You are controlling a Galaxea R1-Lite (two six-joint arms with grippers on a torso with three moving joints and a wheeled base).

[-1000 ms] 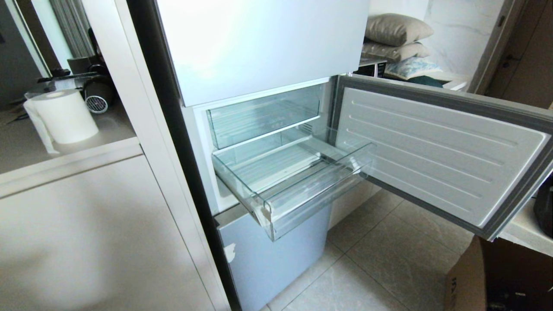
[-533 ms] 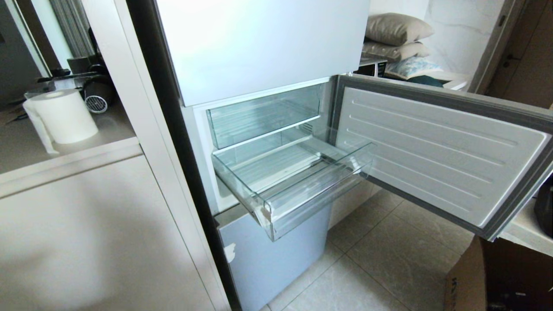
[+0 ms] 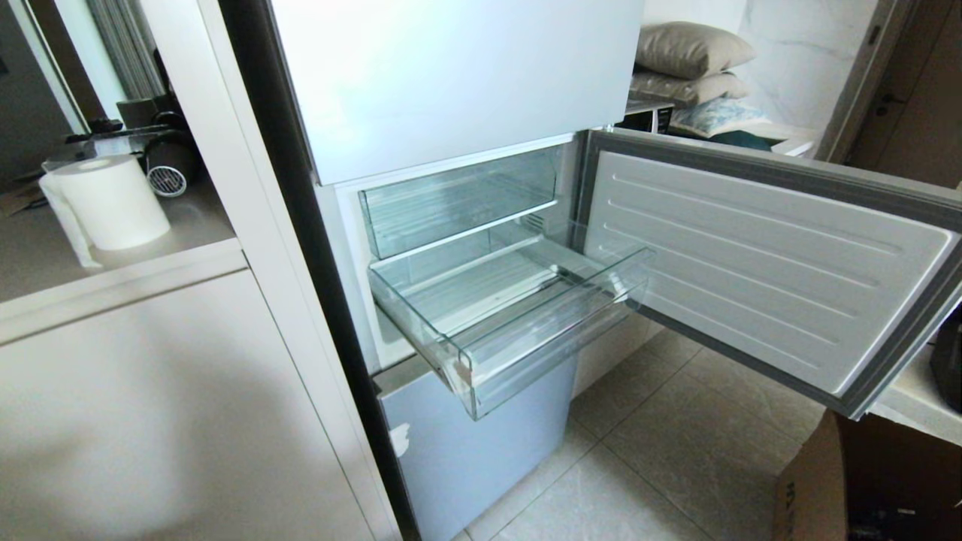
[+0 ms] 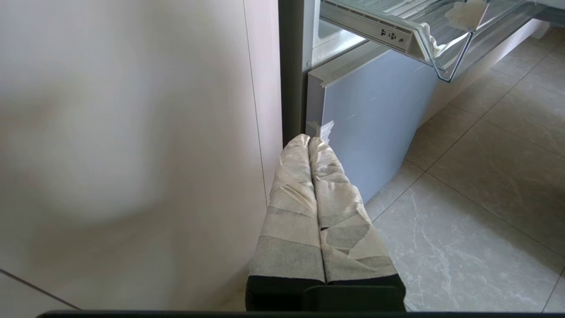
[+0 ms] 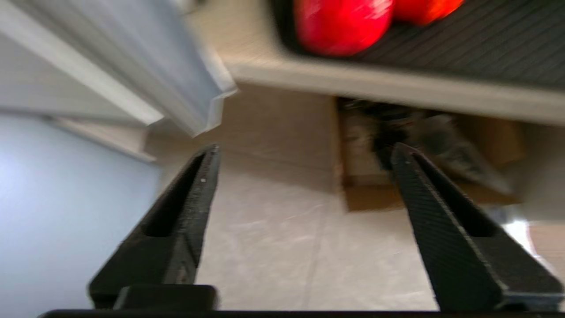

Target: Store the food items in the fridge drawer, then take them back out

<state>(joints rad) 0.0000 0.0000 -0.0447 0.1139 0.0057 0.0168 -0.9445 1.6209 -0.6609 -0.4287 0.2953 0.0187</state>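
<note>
The fridge drawer (image 3: 518, 330) is clear plastic and stands pulled out and empty below a closed upper drawer (image 3: 458, 199). Its corner also shows in the left wrist view as the fridge drawer (image 4: 441, 39). In the right wrist view, the food items, one red (image 5: 342, 24) and one orange-red (image 5: 423, 9), lie on a dark ribbed tray (image 5: 485, 44) on a pale counter. My right gripper (image 5: 304, 148) is open and empty, below and short of them over the floor. My left gripper (image 4: 309, 139) is shut, its fingers taped, and hangs low beside the cabinet. Neither arm shows in the head view.
The fridge door (image 3: 751, 263) stands swung open to the right. A cardboard box (image 3: 827, 488) sits on the tiled floor under the counter at the right. On the left, a paper roll (image 3: 113, 199) stands on a shelf above a pale cabinet.
</note>
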